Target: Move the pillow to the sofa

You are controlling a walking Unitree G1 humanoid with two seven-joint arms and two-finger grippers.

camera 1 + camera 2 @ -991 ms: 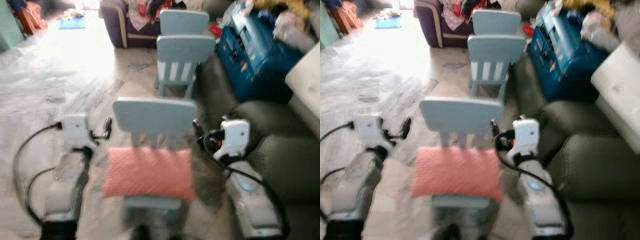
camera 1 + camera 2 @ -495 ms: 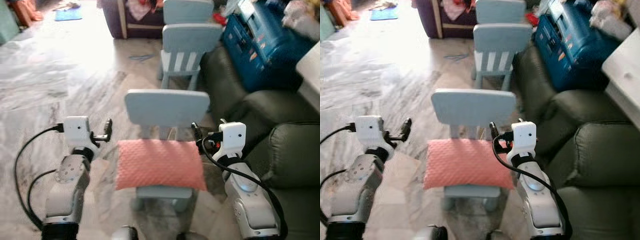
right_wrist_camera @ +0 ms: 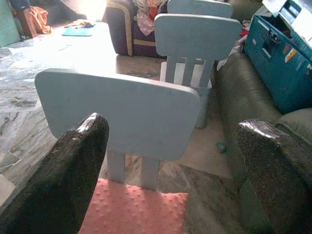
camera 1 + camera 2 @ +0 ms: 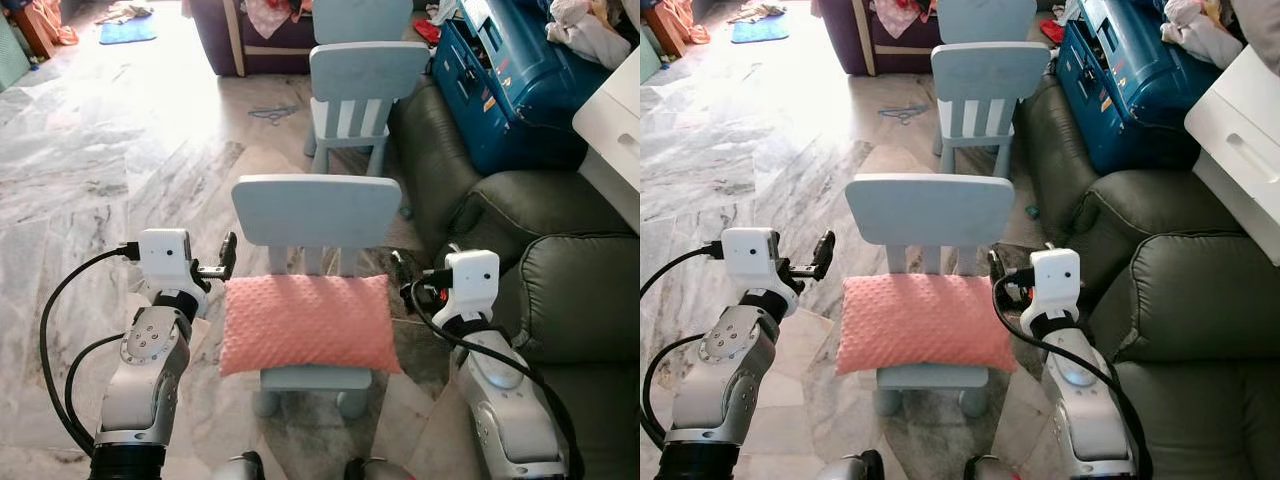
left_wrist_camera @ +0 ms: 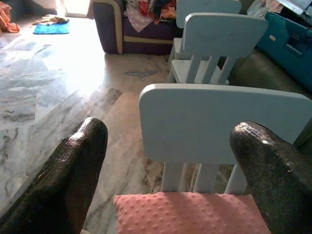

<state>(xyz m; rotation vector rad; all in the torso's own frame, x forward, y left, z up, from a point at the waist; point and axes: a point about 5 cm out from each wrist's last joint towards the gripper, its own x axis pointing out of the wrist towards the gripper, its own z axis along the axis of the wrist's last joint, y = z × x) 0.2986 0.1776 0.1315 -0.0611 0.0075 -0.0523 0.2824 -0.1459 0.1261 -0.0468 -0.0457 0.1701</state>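
Observation:
A pink dotted pillow (image 4: 308,322) lies flat on the seat of a small light blue chair (image 4: 315,208) straight in front of me. My left gripper (image 4: 226,262) hovers just off the pillow's left end, open, with nothing between its fingers (image 5: 80,161). My right gripper (image 4: 402,272) hovers off the pillow's right end, also open and empty. The right wrist view has the chair back (image 3: 122,112) and the pillow's edge (image 3: 136,209) between the wide-apart fingers (image 3: 80,161). The dark green sofa (image 4: 565,300) stands close on my right.
Two more light blue chairs (image 4: 365,85) stand in a row behind the first. A blue case (image 4: 505,90) and a white cabinet (image 4: 612,125) lie at the right, beyond the sofa's arm. A purple sofa (image 4: 235,40) stands far back. Marble floor (image 4: 100,170) stretches to the left.
The whole picture has shifted and sharpened as the camera moved and steadied. Both grippers keep their places at the pillow's two ends, still open.

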